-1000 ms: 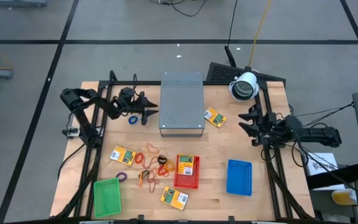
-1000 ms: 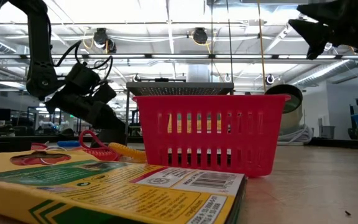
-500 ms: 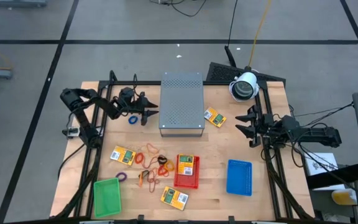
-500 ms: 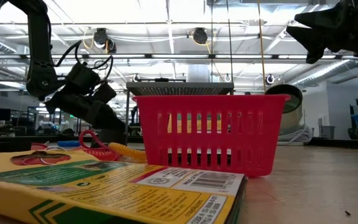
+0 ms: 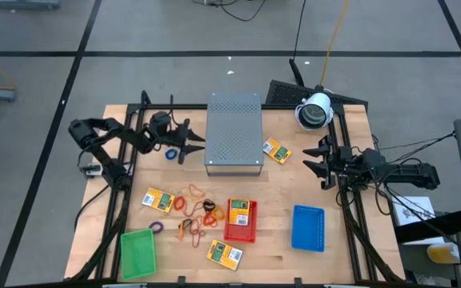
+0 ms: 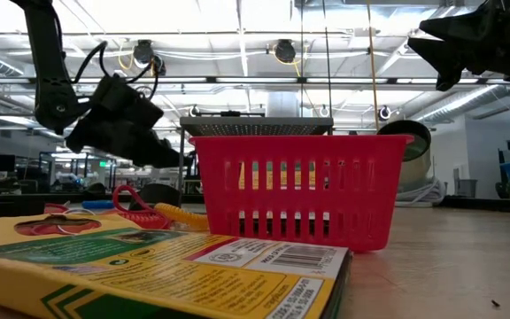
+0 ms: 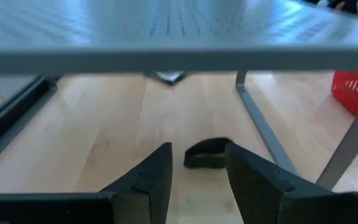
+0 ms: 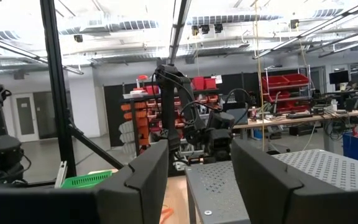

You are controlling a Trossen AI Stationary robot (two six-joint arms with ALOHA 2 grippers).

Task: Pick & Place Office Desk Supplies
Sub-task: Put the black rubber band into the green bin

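Note:
My left gripper (image 5: 182,149) hovers by the left side of the grey perforated box (image 5: 234,134), pointing under it, part open towards a small dark clip-like piece (image 7: 207,154). A blue rubber-band loop (image 5: 170,154) lies just beside it. Yellow-and-green packets lie flat on the table (image 5: 159,200) (image 5: 225,254) (image 5: 277,150), and one lies in the red tray (image 5: 241,212). Orange and red loops (image 5: 192,210) are scattered in the middle. My right gripper (image 5: 320,160) waits raised at the right edge, open, with nothing between its fingers (image 8: 148,180). My left gripper has nothing between its two fingertips; the dark clip-like piece is beyond their free ends. The fingers come nearly level from the table's left, slanting a little downward.
The grey box stands on thin legs (image 7: 260,124), with table showing beneath it. A red tray (image 5: 241,232), a blue tray (image 5: 308,228) and a green tray (image 5: 138,253) sit along the near side. A white round device (image 5: 314,112) stands at the far right.
My left gripper has risen a little beside the grey box and rolled at the wrist, and its arm has drawn slightly toward the table's left edge. The gap between its fingers looks the same.

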